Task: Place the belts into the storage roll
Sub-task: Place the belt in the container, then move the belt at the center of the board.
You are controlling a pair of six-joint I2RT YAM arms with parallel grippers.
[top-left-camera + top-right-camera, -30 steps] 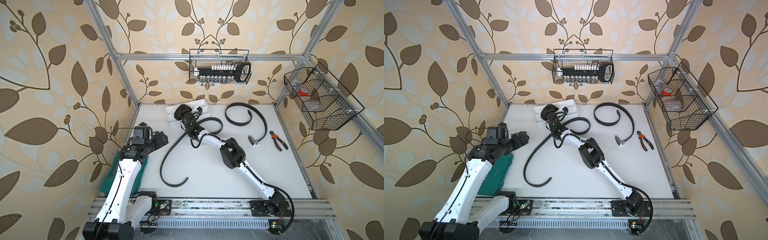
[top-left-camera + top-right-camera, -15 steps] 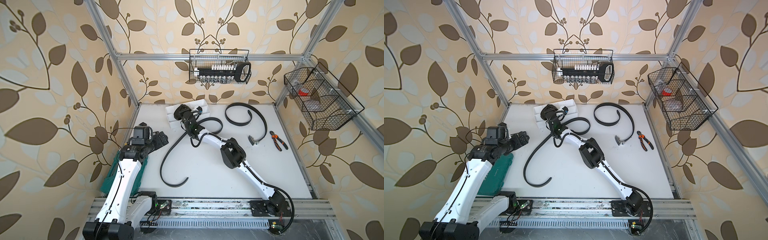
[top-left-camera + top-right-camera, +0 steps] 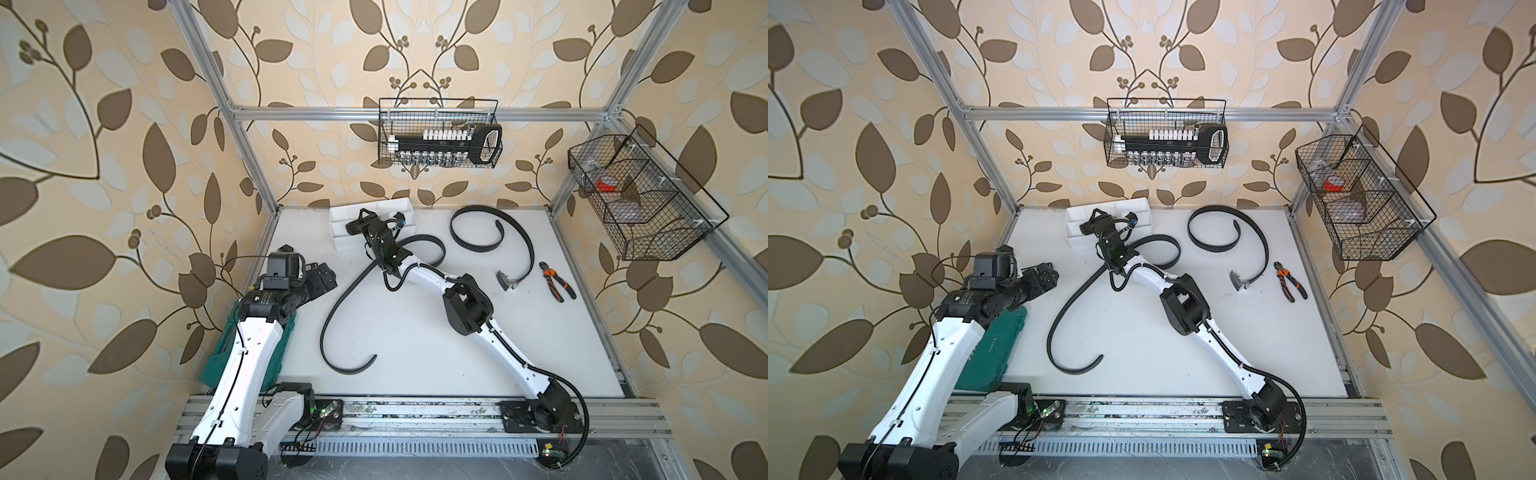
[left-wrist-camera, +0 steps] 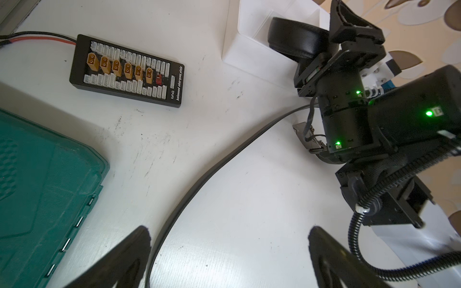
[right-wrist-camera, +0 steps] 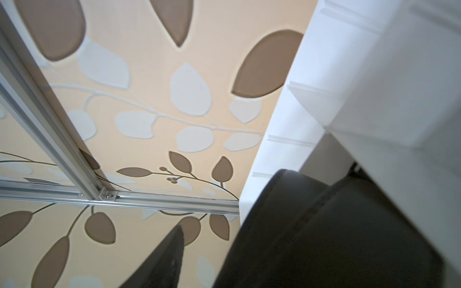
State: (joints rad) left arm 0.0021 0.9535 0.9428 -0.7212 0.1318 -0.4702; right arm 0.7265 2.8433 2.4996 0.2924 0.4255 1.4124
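1. The white surface [image 3: 415,324] carries all loose items.
2. The right arm [image 3: 469,307] reaches from the near right to the far left. It covers part of the storage roll [image 3: 338,216], which lies at the far left beside the far wall. The tray's dividers cannot be counted in either top view.
3. The left arm [image 3: 253,345] stands at the near left and hides most of the green case [image 3: 214,361].
4. The far basket [image 3: 436,137] and the right basket [image 3: 640,199] hang on the walls. Their contents are hard to make out.
5. The coiled belt [image 4: 291,42] sits in the left part of the storage roll, at the right gripper [image 3: 363,220]. One finger [image 5: 167,259] stands clear of the coil and the other is hidden behind it, so the jaws are spread and pinch nothing.
6. The second belt [image 4: 207,175] lies curved on the surface, with its far end hidden under the right arm.
7. The third belt [image 3: 476,247] lies looped at the far right.
8. The left gripper [image 4: 228,232] is spread wide and empty, above the second belt.
9. The charging board [image 4: 127,72] shows only in the left wrist view.
10. The pliers [image 3: 557,280] lie near the third belt's buckle [image 3: 503,279].
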